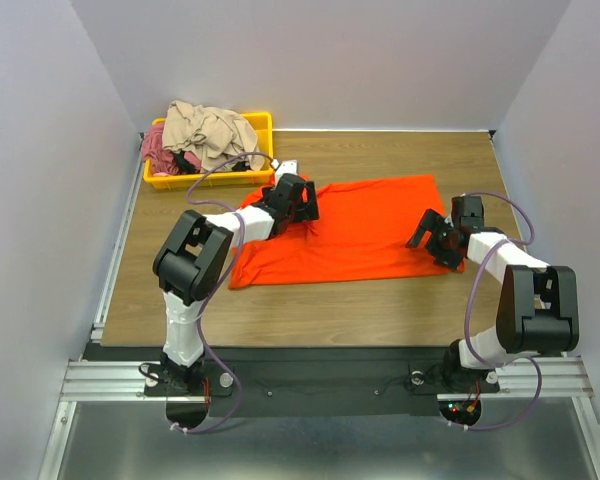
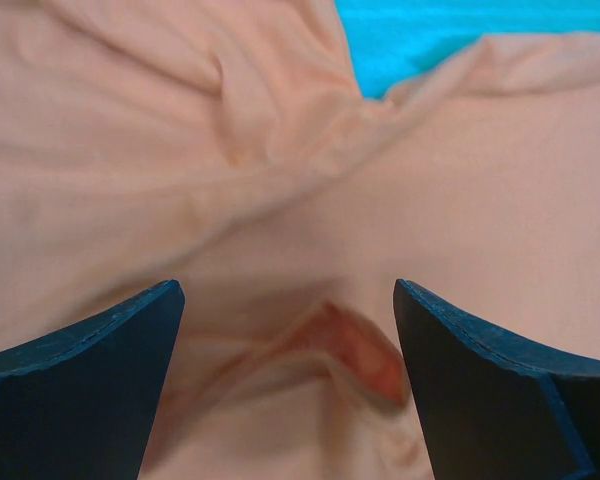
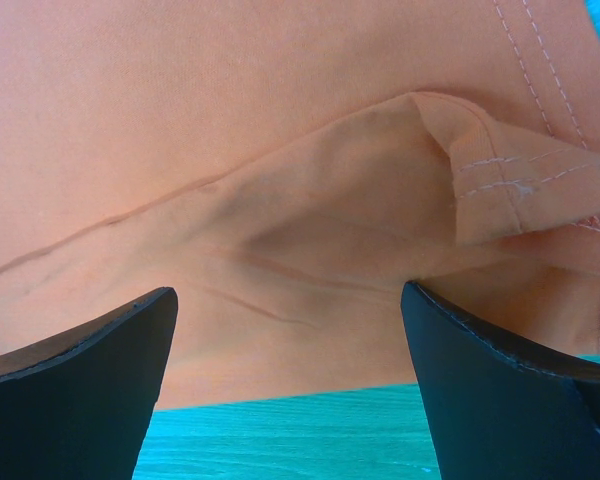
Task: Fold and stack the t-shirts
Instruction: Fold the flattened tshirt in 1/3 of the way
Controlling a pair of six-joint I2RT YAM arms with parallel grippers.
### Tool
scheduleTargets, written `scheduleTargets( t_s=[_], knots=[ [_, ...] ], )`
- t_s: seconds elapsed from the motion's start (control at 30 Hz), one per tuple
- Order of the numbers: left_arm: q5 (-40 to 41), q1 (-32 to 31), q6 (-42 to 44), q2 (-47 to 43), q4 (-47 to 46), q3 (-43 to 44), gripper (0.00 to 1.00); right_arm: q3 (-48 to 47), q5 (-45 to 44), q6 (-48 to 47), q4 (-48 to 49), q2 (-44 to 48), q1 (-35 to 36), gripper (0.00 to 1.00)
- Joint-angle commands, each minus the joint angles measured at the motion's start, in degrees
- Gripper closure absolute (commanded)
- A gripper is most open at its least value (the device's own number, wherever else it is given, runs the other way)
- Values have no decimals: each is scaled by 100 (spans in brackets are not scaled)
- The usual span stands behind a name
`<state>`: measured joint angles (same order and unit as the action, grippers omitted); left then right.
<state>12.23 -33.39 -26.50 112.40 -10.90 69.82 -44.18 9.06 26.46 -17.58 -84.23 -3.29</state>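
Observation:
An orange t-shirt (image 1: 360, 235) lies spread on the wooden table. My left gripper (image 1: 298, 203) is open, low over the shirt's upper left part; in the left wrist view its fingers (image 2: 90, 370) straddle a raised fold of the cloth (image 2: 350, 345). My right gripper (image 1: 435, 240) is open at the shirt's right edge; in the right wrist view its fingers (image 3: 500, 380) straddle the shirt's hem (image 3: 310, 300), with a folded-over stitched corner (image 3: 500, 180) just beyond. Neither gripper holds anything.
A yellow bin (image 1: 260, 128) at the back left holds a beige garment (image 1: 210, 130) and a pink one (image 1: 158, 150). White walls stand on three sides.

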Motion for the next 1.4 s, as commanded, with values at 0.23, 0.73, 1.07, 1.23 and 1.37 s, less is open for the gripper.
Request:
scheduleTargets(
  t_s=[0.23,0.73,1.07,1.23,1.37],
  knots=[
    [-80,122,462,-455,-492,235,2,-47,-115,-132,1,11,48,0],
    [-546,-256,-461,-1809,-1442,-2201,2,-20,-150,-123,9,-138,48,0],
    [-55,-256,-304,-1177,-1258,-1806,1,-29,-141,-115,9,-226,48,0],
    [105,-37,-215,-676,-1037,-1217,2,-20,-159,-141,1,-147,48,0],
    [-19,8,-92,-421,-1064,-665,2,-11,-176,-150,1,-129,48,0]
  ],
)
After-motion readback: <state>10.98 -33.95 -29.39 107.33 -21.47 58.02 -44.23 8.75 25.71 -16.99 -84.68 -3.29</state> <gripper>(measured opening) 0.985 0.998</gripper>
